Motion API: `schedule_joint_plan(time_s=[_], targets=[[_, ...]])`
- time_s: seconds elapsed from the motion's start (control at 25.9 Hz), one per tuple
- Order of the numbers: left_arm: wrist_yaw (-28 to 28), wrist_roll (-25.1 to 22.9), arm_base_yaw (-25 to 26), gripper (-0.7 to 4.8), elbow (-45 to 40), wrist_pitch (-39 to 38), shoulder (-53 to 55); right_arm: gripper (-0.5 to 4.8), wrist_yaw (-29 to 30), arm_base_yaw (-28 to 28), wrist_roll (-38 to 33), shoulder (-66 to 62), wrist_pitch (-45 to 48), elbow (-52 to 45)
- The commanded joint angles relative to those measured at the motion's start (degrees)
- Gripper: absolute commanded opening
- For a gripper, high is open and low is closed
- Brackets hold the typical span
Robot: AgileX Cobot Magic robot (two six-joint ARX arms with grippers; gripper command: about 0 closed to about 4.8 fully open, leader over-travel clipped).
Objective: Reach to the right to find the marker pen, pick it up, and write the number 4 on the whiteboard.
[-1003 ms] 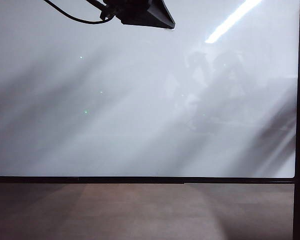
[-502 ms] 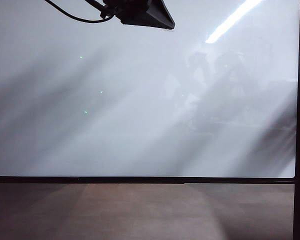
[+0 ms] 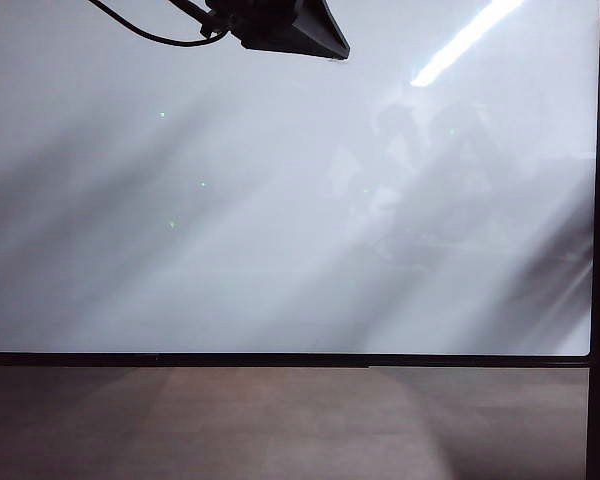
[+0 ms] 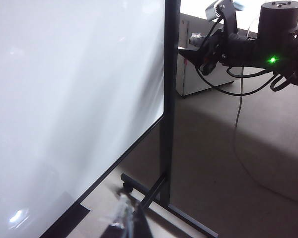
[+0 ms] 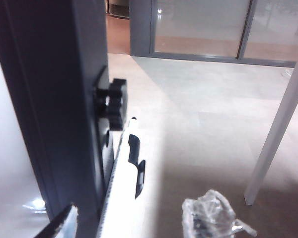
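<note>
Right claw (image 5: 134,223): spread wide apart, holding nothing. One finger dark, the other wrapped in crinkly clear plastic (image 5: 208,215). Just ahead of it, the pen (image 5: 123,184): long, thin and white, with a small black tip at the far end. Lying along the side of the dark post (image 5: 64,99) at the edge of the board (image 5: 5,148), with two black bits on it, maybe clips. Not touched by the claw. Just past the tip, a black knob (image 5: 114,104) sticking out of the post. Farther out, pale floor (image 5: 203,114), a white desk leg (image 5: 278,134) and glass doors (image 5: 203,25).

Left claw (image 4: 126,220): only the tips showing, one clear and one dark. Close to each other, but cannot tell if apart or together. Nothing seen in it. Hanging near the low corner of the board (image 4: 64,99), above its black foot (image 4: 154,193). Beyond the post, the right arm (image 4: 238,44) reaching toward the board's edge, with a green light (image 4: 272,60) on it.

From the outside camera: shiny white board (image 3: 230,200) filling most of the picture, black frame round it, blank. Part of a black robot arm with a cable (image 3: 140,32) at the top. Brown wood (image 3: 280,420) below.
</note>
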State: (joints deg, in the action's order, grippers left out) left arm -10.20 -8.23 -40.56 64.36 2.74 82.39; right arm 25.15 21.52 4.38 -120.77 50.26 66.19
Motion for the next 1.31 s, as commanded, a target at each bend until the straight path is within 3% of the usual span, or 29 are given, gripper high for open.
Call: schedule_joint_plan(time_s=[0.04,0.15,0.23,0.69,0.81,1.08,1.12,1.2,1.31], targets=[[0.1,-0.4,0.0,-0.05,0.2,0.5,-0.2,2.71,0.1,0.0,0.1,0.3,0.8,0.4],[0.1,-0.3,0.0,-0.05,0.2,0.5,-0.2,2.63,0.1,0.0,0.1,0.3,0.8,0.4],[0.1,-0.3,0.0,-0.05,0.2,0.0,-0.2,2.24,0.1,0.0,0.1,0.3,0.7,0.4],[0.1,-0.4,0.0,-0.05,0.2,-1.0,-0.2,2.19,-1.0,-1.0,0.1,-1.5,2.3,0.5],[0.1,-0.3,0.0,-0.05,0.2,-1.1,-0.2,1.51,-1.0,-1.0,0.1,-1.5,2.3,0.5],[0.1,-0.3,0.0,-0.05,0.2,-1.5,-0.2,1.44,-1.0,-1.0,0.1,-1.5,2.3,0.5],[0.1,-0.3,0.0,-0.05,0.2,-1.6,-0.2,1.27,-1.1,-1.0,0.2,-1.5,2.3,0.5],[0.1,-0.3,0.0,-0.05,0.2,-1.6,-0.2,0.17,-1.0,-1.0,0.2,-1.5,2.3,0.5],[0.1,-0.3,0.0,-0.05,0.2,-1.6,-0.2,0.07,-1.0,-1.0,0.1,-1.5,2.3,0.5]])
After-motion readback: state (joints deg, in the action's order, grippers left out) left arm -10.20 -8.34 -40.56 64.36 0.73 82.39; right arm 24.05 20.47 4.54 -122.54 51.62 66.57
